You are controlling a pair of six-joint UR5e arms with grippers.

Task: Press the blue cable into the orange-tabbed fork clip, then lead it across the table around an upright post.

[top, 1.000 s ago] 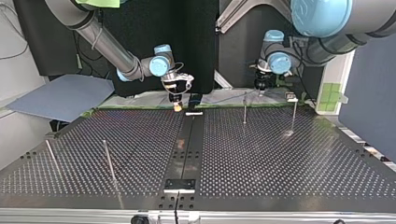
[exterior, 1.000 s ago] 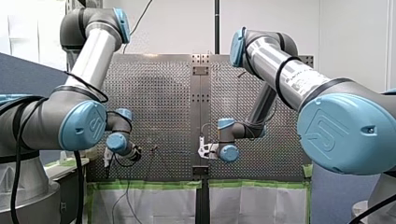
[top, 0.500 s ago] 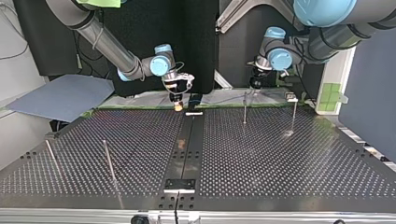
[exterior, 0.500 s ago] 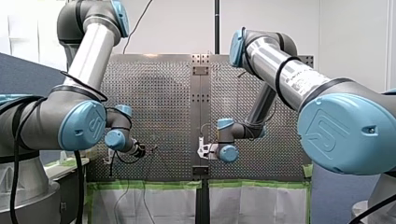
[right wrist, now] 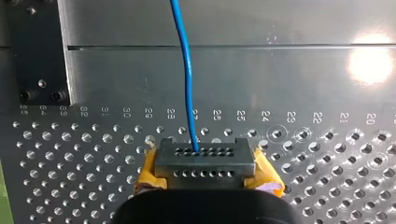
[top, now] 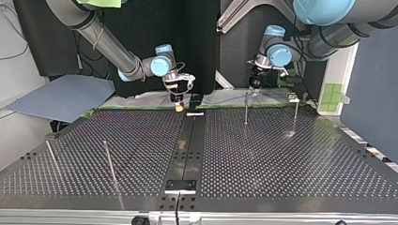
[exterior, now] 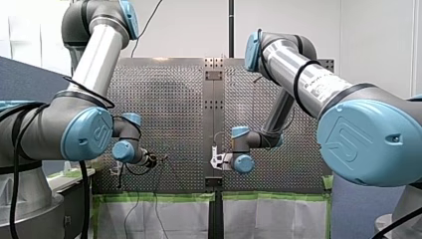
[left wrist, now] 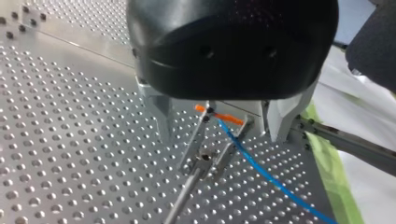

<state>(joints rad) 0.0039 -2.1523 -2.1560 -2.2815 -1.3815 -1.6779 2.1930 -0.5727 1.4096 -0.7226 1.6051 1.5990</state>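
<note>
Since 1 s ago my left tool sits further right in the front view; my right tool holds the same place. Left wrist view: the left tool's metal fingers are spread wide, astride the orange-tabbed fork clip, gripping nothing. The blue cable meets the clip at its orange tabs and trails off over the counter; cannot tell whether it is seated between the prongs. The right tool is clamped on the cable, yellow pads showing, at the far edge of the top view, left of centre. Judgement: pressing step in hand, not confirmed done. Routing not begun: an upright post, near left in the top view, stands well apart from the cable.
</note>
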